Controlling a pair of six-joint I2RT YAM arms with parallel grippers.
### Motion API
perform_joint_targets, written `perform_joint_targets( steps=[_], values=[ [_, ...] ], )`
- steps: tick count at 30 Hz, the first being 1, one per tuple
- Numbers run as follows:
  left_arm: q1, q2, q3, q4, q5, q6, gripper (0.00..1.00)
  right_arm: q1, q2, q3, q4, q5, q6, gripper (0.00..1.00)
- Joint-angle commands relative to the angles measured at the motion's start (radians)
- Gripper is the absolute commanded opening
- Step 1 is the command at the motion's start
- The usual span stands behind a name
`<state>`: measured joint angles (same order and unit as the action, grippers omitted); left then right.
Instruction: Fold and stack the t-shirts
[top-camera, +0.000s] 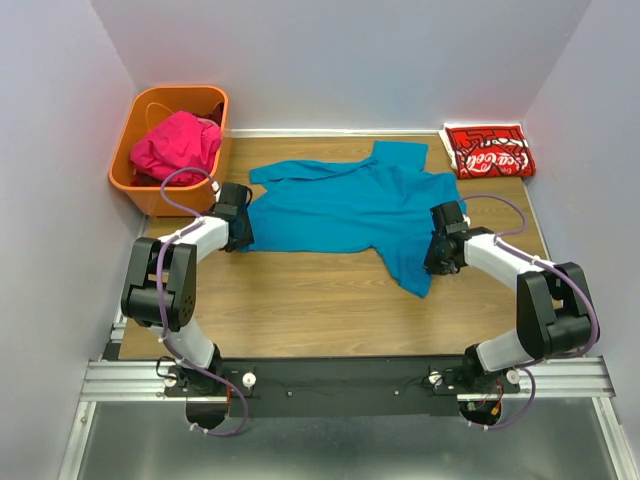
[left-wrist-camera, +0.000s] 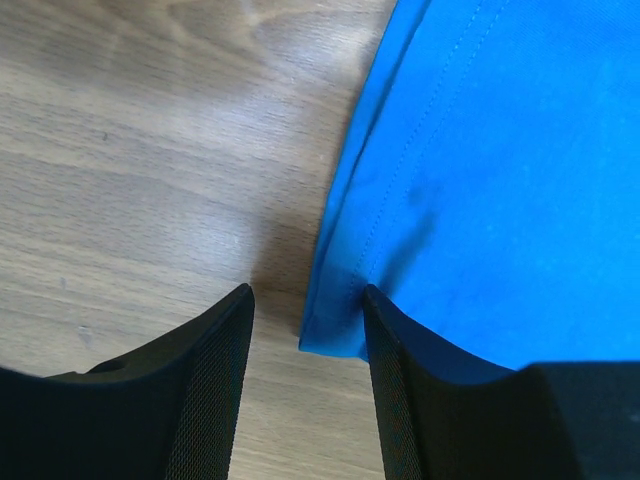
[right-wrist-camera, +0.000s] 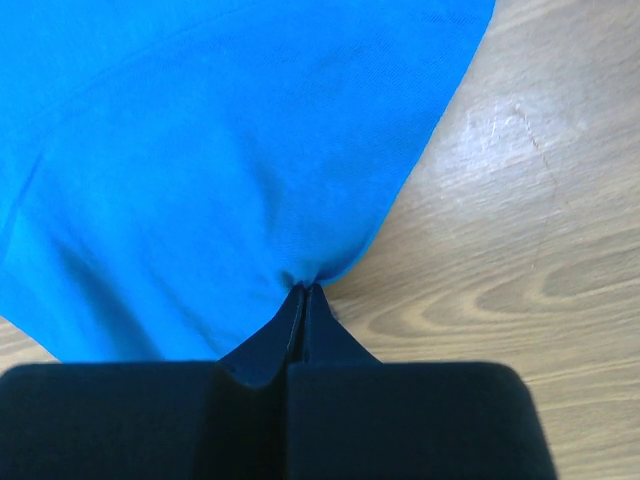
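Left gripper (left-wrist-camera: 305, 385) partway open, the teal t-shirt (left-wrist-camera: 500, 180) hem corner between its jaws; right gripper (right-wrist-camera: 303, 305) clamped tight on that shirt's edge.

Teal t-shirt (top-camera: 340, 205) flat, red t-shirt (top-camera: 488, 152) folded

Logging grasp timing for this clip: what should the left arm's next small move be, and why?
Probably close the left gripper. Its fingers stand open astride the hem corner of the teal shirt, while the right gripper is pinched shut on the shirt's other side; both likely need a hold before any lift or fold.
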<state>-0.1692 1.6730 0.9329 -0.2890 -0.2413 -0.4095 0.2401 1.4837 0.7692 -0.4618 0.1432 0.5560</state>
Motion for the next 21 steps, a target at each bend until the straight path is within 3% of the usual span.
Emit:
perform_joint_targets(
  steps=[1,15,21],
  values=[
    [0.007,-0.018,-0.031,-0.053,0.046,-0.061,0.56,-0.004,-0.017,-0.007,-0.063,-0.03,-0.021,0.0],
    [0.007,-0.113,0.02,-0.162,-0.012,-0.135,0.56,-0.002,-0.039,0.001,-0.066,-0.042,-0.07,0.0],
    [0.007,-0.076,0.021,-0.156,-0.018,-0.157,0.56,-0.002,-0.036,0.004,-0.064,-0.056,-0.087,0.01]
  ],
)
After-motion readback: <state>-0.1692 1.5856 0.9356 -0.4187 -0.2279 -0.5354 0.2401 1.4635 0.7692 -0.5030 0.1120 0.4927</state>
